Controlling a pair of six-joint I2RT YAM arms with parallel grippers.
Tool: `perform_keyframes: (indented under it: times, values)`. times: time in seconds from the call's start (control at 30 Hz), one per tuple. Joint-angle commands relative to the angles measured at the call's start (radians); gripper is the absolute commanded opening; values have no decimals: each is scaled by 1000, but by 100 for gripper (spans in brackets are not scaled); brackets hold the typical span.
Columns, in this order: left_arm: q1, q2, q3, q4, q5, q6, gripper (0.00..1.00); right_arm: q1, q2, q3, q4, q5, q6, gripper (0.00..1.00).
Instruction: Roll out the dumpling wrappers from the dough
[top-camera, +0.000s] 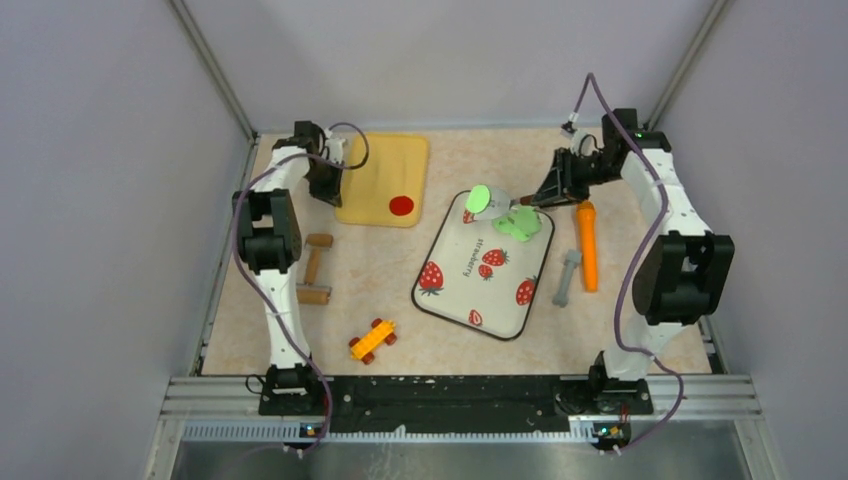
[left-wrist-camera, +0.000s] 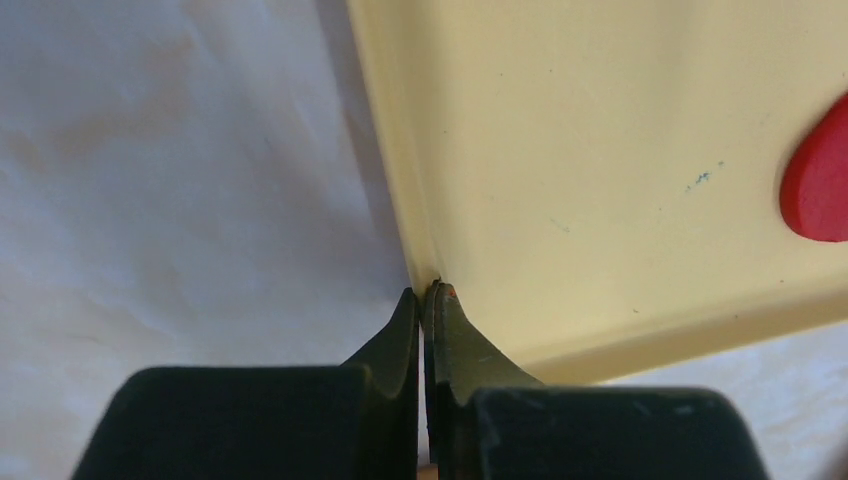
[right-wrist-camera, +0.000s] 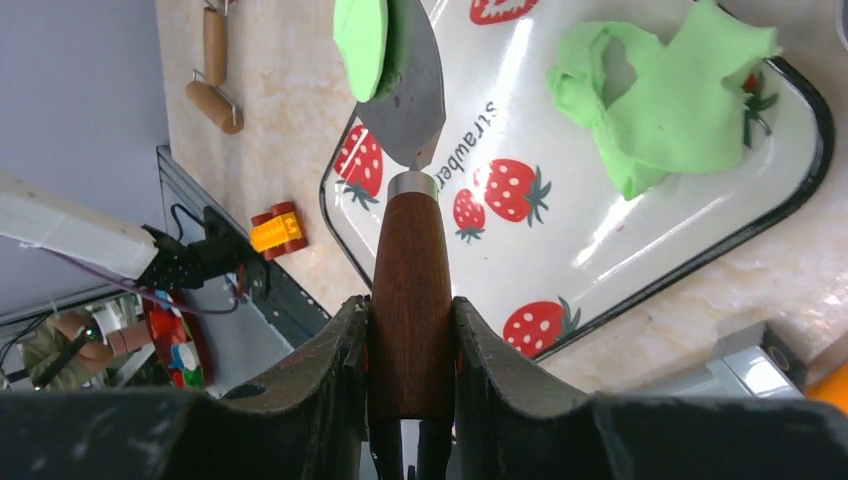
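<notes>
A ragged green lump of dough (top-camera: 518, 224) (right-wrist-camera: 670, 90) lies at the far right corner of the white strawberry tray (top-camera: 455, 262) (right-wrist-camera: 600, 215). My right gripper (top-camera: 556, 189) (right-wrist-camera: 410, 305) is shut on the brown wooden handle of a metal spatula (right-wrist-camera: 412, 90). A round, flat green dumpling wrapper (top-camera: 480, 198) (right-wrist-camera: 360, 40) rests on the blade, over the tray's far left corner. My left gripper (top-camera: 327, 184) (left-wrist-camera: 427, 292) is shut on the left rim of the yellow board (top-camera: 385, 165) (left-wrist-camera: 600, 150).
A small red disc (top-camera: 401, 206) (left-wrist-camera: 820, 180) sits on the yellow board. A wooden rolling pin (top-camera: 316, 268) lies left of the tray. An orange tool (top-camera: 587, 245) and a grey tool (top-camera: 567, 277) lie to its right. A yellow toy car (top-camera: 372, 340) sits near the front.
</notes>
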Motion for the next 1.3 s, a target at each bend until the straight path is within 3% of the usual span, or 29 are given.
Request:
perform_keyframes:
  times: [0.0, 0.27, 0.53, 0.83, 1.03, 1.27]
  values:
    - [-1, -177, -214, -7, 42, -98, 0, 117, 15, 80, 139, 18, 163, 0]
    - [-28, -368, -529, 97, 111, -221, 0, 292, 130, 145, 193, -2, 185, 0]
    - [-63, -503, -706, 155, 149, -332, 0, 435, 285, 288, 204, 7, 187, 0]
    - [-64, -537, -760, 176, 149, -351, 0, 532, 451, 438, 166, 65, 174, 0]
    - [-64, -519, -725, 168, 157, -347, 0, 550, 497, 439, 148, 61, 170, 0]
    - [-63, -507, -710, 168, 173, -347, 0, 561, 555, 498, 87, 210, 108, 0]
